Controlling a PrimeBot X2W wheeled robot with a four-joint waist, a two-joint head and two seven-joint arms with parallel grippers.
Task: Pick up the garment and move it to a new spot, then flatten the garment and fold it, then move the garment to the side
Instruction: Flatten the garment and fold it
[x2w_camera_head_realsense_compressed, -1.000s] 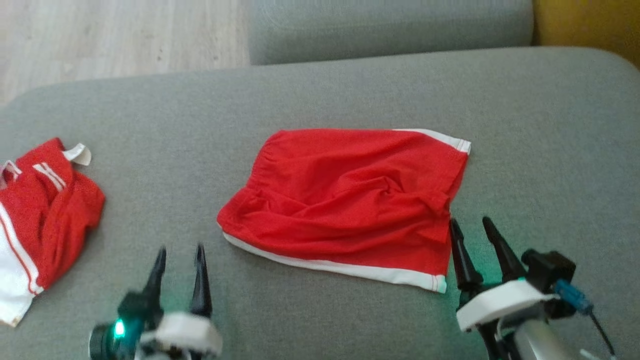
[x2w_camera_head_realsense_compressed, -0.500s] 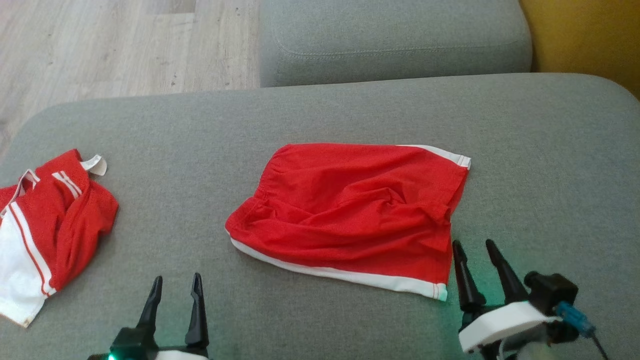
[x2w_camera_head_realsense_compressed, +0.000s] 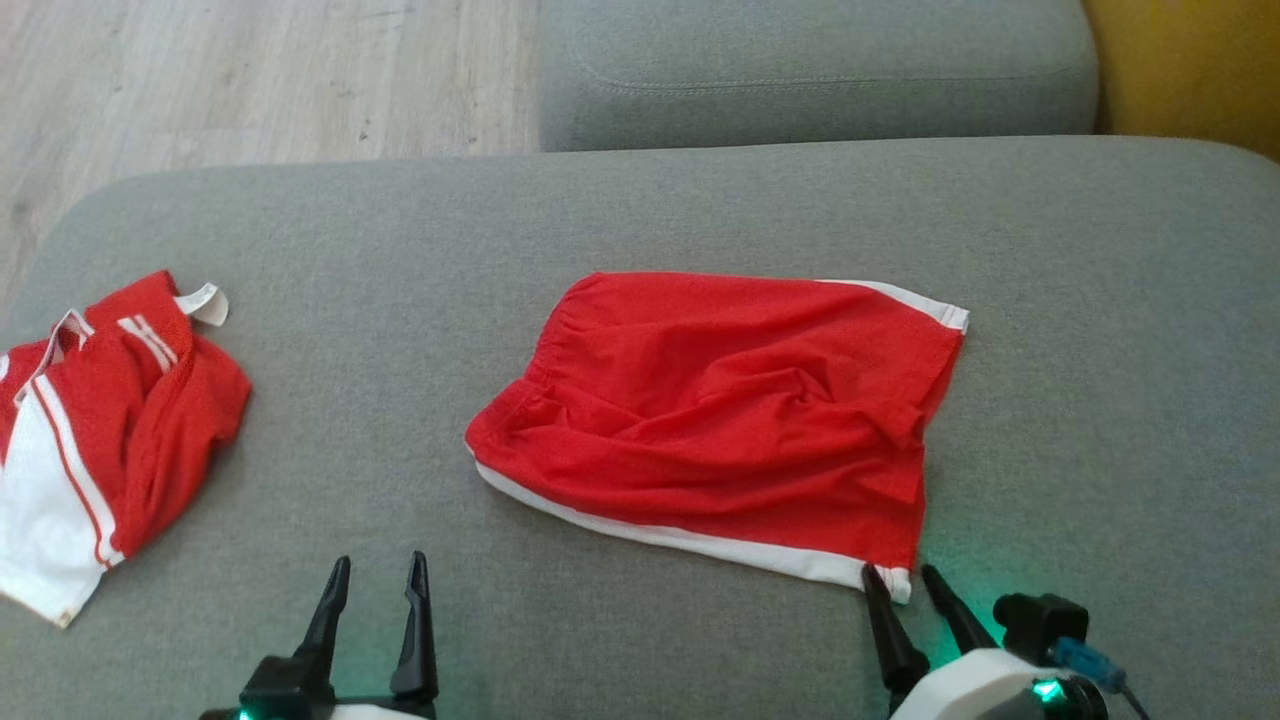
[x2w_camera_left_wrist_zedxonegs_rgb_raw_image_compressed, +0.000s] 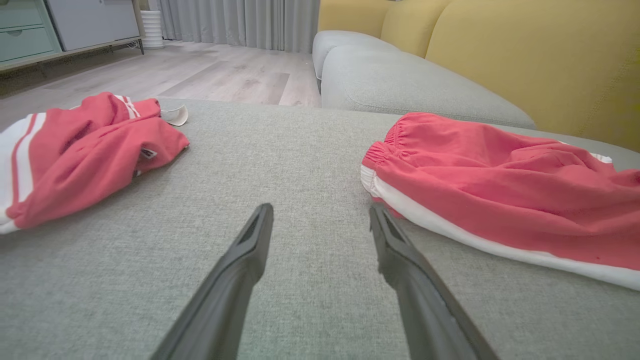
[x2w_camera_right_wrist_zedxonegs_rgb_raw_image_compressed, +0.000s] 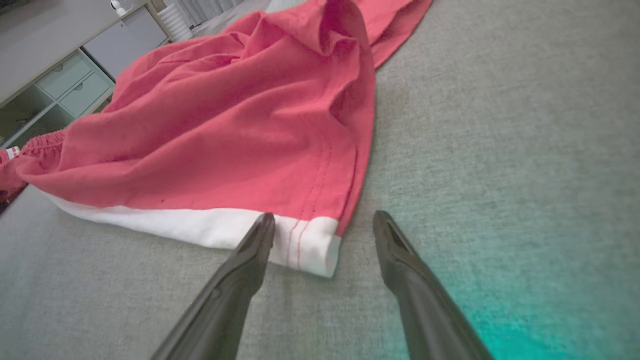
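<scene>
The garment (x2w_camera_head_realsense_compressed: 730, 420) is a pair of red shorts with a white hem, lying wrinkled and spread on the grey sofa seat (x2w_camera_head_realsense_compressed: 420, 300). My right gripper (x2w_camera_head_realsense_compressed: 898, 572) stands open at the garment's near right corner, its fingertips to either side of the white hem corner (x2w_camera_right_wrist_zedxonegs_rgb_raw_image_compressed: 312, 242). My left gripper (x2w_camera_head_realsense_compressed: 378, 560) is open over bare cushion, short of the garment's left end (x2w_camera_left_wrist_zedxonegs_rgb_raw_image_compressed: 385, 165) and a little to its left. In the left wrist view the left gripper (x2w_camera_left_wrist_zedxonegs_rgb_raw_image_compressed: 321, 210) holds nothing. In the right wrist view the right gripper (x2w_camera_right_wrist_zedxonegs_rgb_raw_image_compressed: 325, 217) has nothing clamped.
A second red and white garment (x2w_camera_head_realsense_compressed: 110, 430) lies crumpled at the seat's left edge. Another grey cushion (x2w_camera_head_realsense_compressed: 810, 70) sits behind, with a yellow backrest (x2w_camera_head_realsense_compressed: 1200, 70) at far right. Wooden floor (x2w_camera_head_realsense_compressed: 250, 80) lies beyond the seat at far left.
The head camera has shifted. My right gripper has drawn back from beside the garment's right edge to its near right corner. The left gripper has pulled back a little.
</scene>
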